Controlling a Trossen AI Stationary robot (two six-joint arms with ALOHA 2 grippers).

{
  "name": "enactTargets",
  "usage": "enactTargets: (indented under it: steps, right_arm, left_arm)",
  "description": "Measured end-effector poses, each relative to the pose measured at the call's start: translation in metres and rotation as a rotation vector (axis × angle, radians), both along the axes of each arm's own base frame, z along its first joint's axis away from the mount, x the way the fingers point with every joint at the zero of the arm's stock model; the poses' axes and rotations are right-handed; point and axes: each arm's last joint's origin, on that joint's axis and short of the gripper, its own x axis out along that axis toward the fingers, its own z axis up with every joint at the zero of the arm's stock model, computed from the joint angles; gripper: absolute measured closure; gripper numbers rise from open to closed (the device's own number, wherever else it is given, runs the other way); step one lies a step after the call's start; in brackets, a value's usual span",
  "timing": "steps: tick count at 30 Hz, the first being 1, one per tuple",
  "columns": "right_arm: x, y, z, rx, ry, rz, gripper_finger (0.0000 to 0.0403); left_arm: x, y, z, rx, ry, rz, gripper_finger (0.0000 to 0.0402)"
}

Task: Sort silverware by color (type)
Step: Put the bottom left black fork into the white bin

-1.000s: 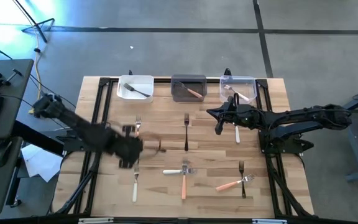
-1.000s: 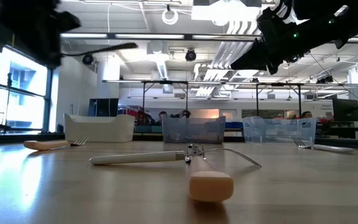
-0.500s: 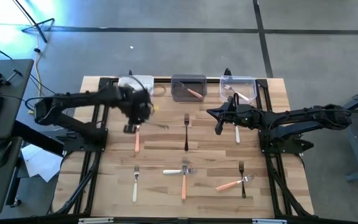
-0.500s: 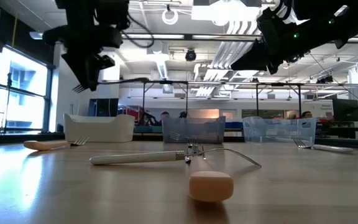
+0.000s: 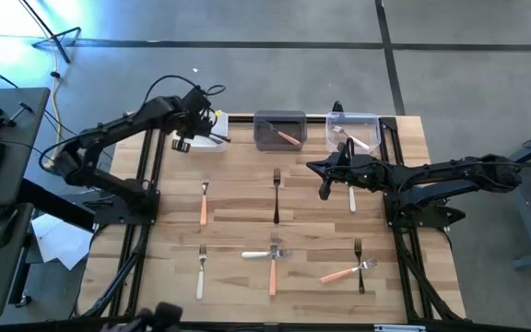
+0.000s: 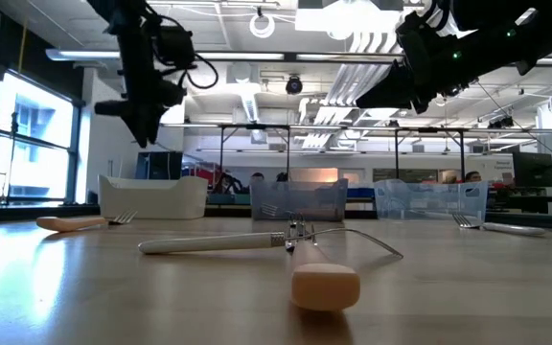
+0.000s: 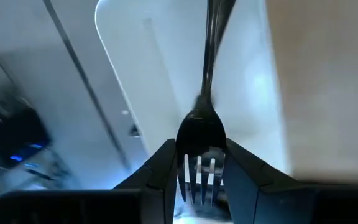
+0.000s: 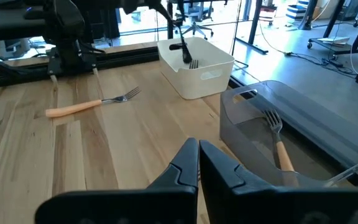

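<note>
Now, left tool (image 5: 194,118): moved from mid-desk to above the white bin (image 5: 212,138), clenched on a black-handled fork (image 7: 202,134).
Right tool (image 5: 324,190): unmoved, fingers pressed together, empty, above the desk (image 5: 238,207) near the clear bin (image 5: 373,121).
Desk: pale wood; peach, white and black forks (image 5: 276,195) lie scattered.
Grey bin (image 5: 279,121): holds a peach fork.
Room: workshop, ceiling lights, windows.

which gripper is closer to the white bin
Left. The left gripper hangs right over the white bin, gripping a black fork. The right gripper waits shut over the table's middle, well off.
</note>
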Motion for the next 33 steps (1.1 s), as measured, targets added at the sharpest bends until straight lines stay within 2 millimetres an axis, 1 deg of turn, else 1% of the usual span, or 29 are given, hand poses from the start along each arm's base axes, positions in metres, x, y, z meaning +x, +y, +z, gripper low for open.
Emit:
enactTargets:
  steps: [4,7,13,19,28,33]
  right_arm:
    - [0.000,0.000,0.000,0.000,0.003,0.000,0.0402]
    - [0.000,0.000,-0.002,0.002,0.017,0.000,0.0402]
    - [-0.001,0.000,-0.002,-0.018,0.033,0.006,0.0402]
    - [-0.001,-0.001,-0.002,-0.037,0.040,0.009,0.0402]
    - [-0.001,-0.001,-0.002,-0.037,0.040,0.009,0.0402]
    - [-0.001,-0.001,-0.002,-0.037,0.039,0.009,0.0402]
  left_arm:
    - [0.001,0.020,-0.014,0.040,0.148,-0.081,0.0318]
    - [-0.004,0.031,-0.022,0.008,0.202,-0.097,0.0318]
    - [-0.012,0.043,-0.033,-0.063,0.181,-0.073,0.0318]
    - [-0.010,0.051,-0.045,-0.127,0.135,-0.092,0.0318]
    - [-0.003,0.064,-0.078,-0.202,0.178,-0.062,0.0319]
    - [-0.001,0.067,-0.085,-0.202,0.185,-0.041,0.0316]
